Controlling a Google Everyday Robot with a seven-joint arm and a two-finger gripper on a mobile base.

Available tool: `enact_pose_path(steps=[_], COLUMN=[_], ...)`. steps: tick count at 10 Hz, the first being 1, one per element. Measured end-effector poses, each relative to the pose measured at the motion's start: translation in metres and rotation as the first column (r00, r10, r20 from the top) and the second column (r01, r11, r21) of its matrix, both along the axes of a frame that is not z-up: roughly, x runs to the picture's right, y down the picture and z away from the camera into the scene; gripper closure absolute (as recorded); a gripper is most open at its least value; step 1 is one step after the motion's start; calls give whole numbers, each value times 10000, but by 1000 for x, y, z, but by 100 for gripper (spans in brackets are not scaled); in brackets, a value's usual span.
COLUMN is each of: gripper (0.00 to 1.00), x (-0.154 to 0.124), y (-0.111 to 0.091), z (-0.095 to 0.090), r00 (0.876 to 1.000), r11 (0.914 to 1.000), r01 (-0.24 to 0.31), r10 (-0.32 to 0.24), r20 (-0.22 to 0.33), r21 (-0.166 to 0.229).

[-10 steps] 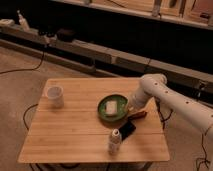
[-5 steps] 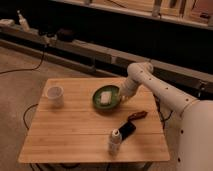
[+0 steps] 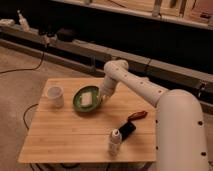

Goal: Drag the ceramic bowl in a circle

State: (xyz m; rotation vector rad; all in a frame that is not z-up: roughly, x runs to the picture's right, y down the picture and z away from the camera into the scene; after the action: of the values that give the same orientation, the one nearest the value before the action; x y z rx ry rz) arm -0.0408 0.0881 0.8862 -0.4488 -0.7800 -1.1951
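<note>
The gripper (image 3: 103,98) sits low at the right edge of the ceramic bowl (image 3: 88,100), touching or pressing on its rim; whether its jaws are apart or closed on the rim cannot be told, because the arm's wrist hides them. The ceramic bowl is a wide, shallow, glossy dark-green dish resting flat on a wooden table (image 3: 70,135), toward the back middle of the tabletop. A pale yellowish rectangular block (image 3: 88,97) lies inside it. Just to the left of the bowl, near but apart from it, stands a small white cup (image 3: 55,96), upright. The white robot arm (image 3: 131,82) rises from the bowl's right side to a rounded elbow, then slopes down and right to a thick white body (image 3: 181,131) at the table's right edge. Nearer the front right of the table lies a flat black object (image 3: 127,130), with a reddish-brown item (image 3: 137,115) just behind it. A small white bottle (image 3: 115,142) stands upright near the front edge. Behind the table run dark shelves and rails, and a black cable (image 3: 24,68) trails across the tan floor on the left.
</note>
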Motion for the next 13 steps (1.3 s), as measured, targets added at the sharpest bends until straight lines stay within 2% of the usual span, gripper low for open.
enact_pose_path(steps=[2, 4, 6, 9, 11, 12, 13], gripper=[88, 88, 88, 88, 88, 88, 88], x=[-37, -53, -47, -10, 24, 52, 85], y=[14, 25, 47, 97, 120, 122, 114], z=[-15, -36, -57, -80, -86, -84, -78], r00=[9930, 9766, 9568, 9353, 9353, 9494, 9742], r11=[9968, 9905, 9843, 9753, 9724, 9768, 9874], r01=[790, 1330, 1725, 2206, 2334, 2141, 1573], r10=[-798, -1370, -1764, -2139, -2226, -2055, -1523], r20=[875, 1660, 2312, 2819, 2750, 2376, 1667], r21=[124, 350, 374, 83, -66, -106, -170])
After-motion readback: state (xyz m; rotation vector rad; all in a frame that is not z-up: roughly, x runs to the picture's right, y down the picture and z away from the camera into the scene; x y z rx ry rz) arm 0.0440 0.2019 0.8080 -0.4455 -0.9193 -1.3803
